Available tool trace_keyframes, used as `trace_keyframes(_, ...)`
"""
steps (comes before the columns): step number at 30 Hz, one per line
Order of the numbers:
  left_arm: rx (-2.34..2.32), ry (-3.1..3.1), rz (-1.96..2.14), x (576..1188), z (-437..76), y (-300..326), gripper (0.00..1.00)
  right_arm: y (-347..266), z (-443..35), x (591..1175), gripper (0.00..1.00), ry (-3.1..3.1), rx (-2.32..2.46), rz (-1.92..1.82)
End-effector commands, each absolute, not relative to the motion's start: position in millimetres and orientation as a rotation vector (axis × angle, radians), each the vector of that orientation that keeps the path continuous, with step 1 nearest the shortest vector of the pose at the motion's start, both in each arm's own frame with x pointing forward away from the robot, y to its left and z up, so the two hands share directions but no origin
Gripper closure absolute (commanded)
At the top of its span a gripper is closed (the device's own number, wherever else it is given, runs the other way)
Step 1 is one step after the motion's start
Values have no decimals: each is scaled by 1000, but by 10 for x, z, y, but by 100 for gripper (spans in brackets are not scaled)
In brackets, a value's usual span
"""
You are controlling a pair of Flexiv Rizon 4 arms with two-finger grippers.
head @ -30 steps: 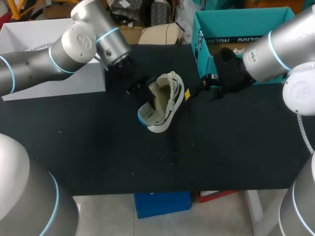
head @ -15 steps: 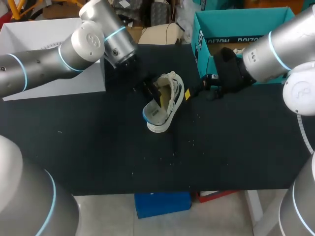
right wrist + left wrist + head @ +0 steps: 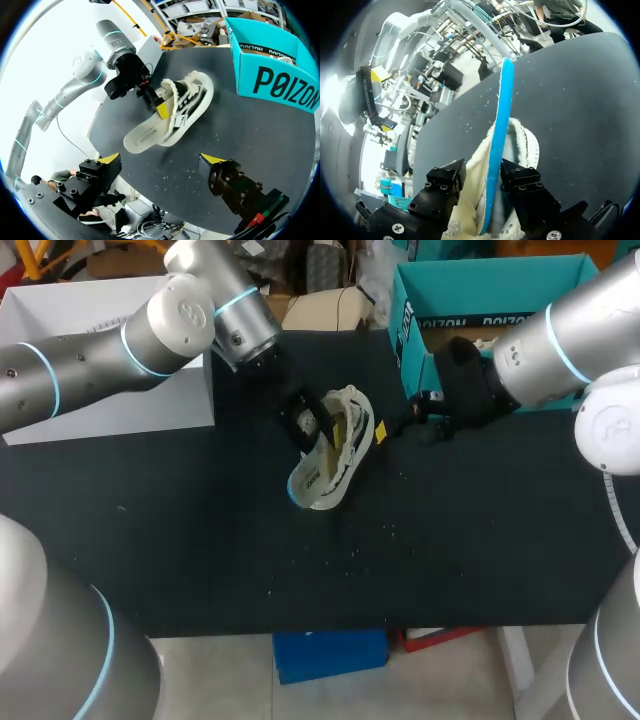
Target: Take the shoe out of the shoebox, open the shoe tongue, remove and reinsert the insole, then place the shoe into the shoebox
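We're on the insole step: left pincer (image 3: 485, 172) pinching the insole (image 3: 311, 480) half out of the shoe (image 3: 356, 426) mid-table (image 3: 180, 540), right pincer (image 3: 161, 159) spread near the shoebox (image 3: 470, 285); next we probably pull it clear.
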State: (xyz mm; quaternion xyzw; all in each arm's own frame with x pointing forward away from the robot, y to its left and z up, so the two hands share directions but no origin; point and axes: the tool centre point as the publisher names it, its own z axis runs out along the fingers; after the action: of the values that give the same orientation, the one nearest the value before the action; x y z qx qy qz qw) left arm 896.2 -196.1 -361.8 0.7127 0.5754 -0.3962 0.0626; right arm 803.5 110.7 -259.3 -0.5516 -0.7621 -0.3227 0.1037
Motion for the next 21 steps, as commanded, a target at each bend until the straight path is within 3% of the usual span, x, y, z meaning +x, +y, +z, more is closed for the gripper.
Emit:
trace_keyframes(1,2194,1759,-1163,8821,-3445,-1865,60,1118,-2591,8037,0,-2249,-1630,-948)
trace_keyframes(15,2453,1831,-1175,8259,-3486,-1763,62,1118,-2591,8037,0,-2249,-1630,-948)
trace_keyframes(17,2460,1835,-1176,8224,-3475,-1732,93,1118,-2591,8037,0,-2249,-1630,-948)
trace_keyframes(18,2461,1836,-1177,8213,-3468,-1719,100,1118,-2591,8037,0,-2249,-1630,-948)
trace_keyframes(21,2472,1799,-1203,8195,-3464,-1706,100,1118,-2591,8037,0,-2249,-1630,-948)
